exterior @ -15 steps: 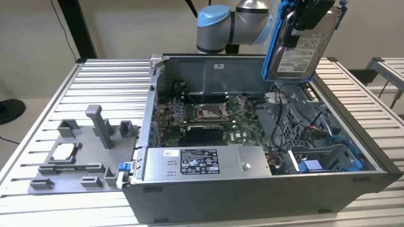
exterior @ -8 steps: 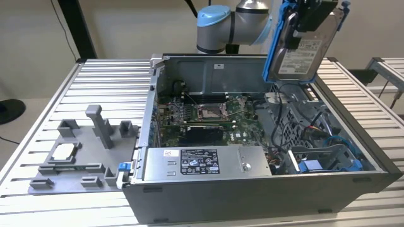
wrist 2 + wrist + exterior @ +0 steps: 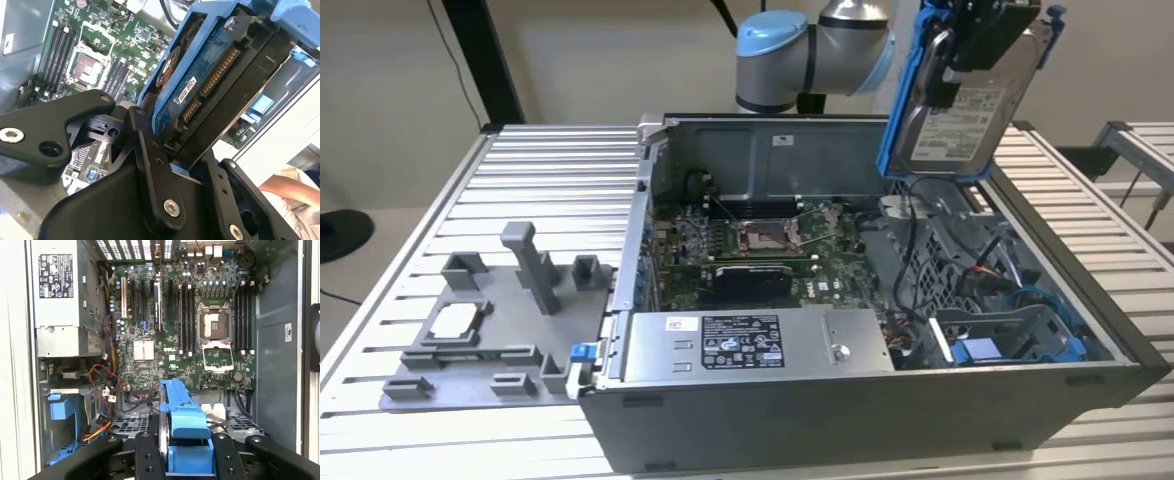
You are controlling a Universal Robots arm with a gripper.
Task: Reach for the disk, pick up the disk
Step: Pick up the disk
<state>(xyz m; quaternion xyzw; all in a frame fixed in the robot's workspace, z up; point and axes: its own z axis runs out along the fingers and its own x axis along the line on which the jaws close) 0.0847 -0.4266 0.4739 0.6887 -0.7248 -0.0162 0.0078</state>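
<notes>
The disk [image 3: 963,95] is held pinched on edge by the gripper [image 3: 974,45], high above the open computer case [image 3: 854,400], and is best kept upright, clear of the cables [image 3: 947,215].

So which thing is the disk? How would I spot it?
Find the open computer case on the slatted table. Above its far corner, the gripper holds the disk in the air: a flat grey hard drive with a white label and blue side rails.
</notes>
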